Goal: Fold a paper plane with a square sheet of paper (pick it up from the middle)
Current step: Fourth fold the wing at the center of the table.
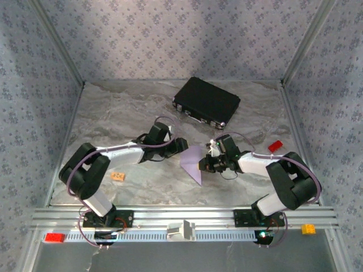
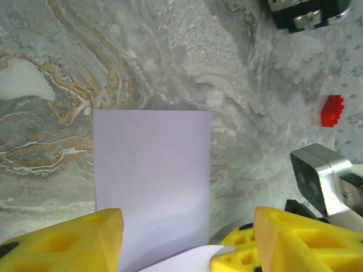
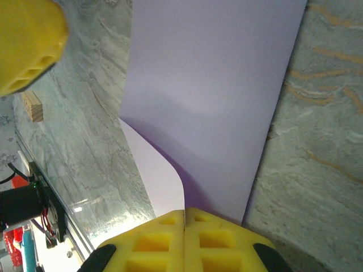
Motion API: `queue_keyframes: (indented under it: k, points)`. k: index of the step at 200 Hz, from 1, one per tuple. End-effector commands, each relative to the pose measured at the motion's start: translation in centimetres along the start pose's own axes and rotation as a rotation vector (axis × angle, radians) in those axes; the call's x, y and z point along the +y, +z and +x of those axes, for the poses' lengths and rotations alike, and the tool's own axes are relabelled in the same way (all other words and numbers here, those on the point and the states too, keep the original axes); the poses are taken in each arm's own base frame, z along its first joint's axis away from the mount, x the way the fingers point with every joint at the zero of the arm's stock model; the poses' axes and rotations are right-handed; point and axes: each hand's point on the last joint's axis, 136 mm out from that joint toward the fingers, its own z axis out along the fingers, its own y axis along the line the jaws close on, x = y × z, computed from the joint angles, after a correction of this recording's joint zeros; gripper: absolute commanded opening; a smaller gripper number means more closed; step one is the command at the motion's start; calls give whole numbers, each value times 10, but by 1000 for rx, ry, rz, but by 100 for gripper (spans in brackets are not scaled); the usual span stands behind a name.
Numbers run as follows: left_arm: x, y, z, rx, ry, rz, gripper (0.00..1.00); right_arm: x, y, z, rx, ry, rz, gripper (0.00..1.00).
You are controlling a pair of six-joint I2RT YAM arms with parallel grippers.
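- The right gripper (image 3: 184, 226) is clenched. Its yellow fingers press flat together on one edge of the square sheet of paper (image 2: 152, 170), where a paler layer curls up into the seam between them.
- The left gripper (image 2: 187, 226) is released, its fingers spread wide over the opposite side of the sheet. It sits closer to the black case (image 1: 207, 103) than the right gripper does.
- The lilac sheet lies on the marbled table (image 1: 125, 107) in front of the black case, between the case and the arm bases. Most of it rests flat.
- A red brick (image 1: 275, 145) sits in front of the case, off to its right.
- A small tan block (image 1: 118, 177) lies well apart from the case, in front of it and far to its left.
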Motion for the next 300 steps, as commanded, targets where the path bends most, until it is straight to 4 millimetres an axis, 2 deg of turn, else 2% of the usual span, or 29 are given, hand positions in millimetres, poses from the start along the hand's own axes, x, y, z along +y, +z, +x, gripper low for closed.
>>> queue_keyframes:
  k: [1,45,82,116,153,190,217,245,274,300]
  points:
    - [16,-5,1,-5,-24,-37,63,10,-10,-7,-17,-43,-40,5]
    - [7,8,5,59,-57,45,63,7,-15,-7,-38,-28,-45,5]
    - [6,18,6,89,-75,65,60,5,-16,-8,-47,-22,-44,6]
    - [4,26,8,112,-85,86,49,3,-16,-7,-49,-16,-43,6]
    - [0,31,9,135,-81,107,33,3,-16,-8,-53,-16,-42,6]
    - [2,35,9,130,-102,119,13,0,-18,-9,-57,-9,-17,14]
    - [11,29,5,78,-115,85,6,-7,-30,-14,-103,-24,80,26]
    - [21,14,0,-2,-115,31,4,-6,-49,-21,-166,-69,163,39]
    - [28,-4,-3,-61,-106,-22,4,4,-61,-29,-234,-146,186,43]
    - [36,-15,-3,-92,-107,-63,3,14,-62,-31,-267,-248,206,44]
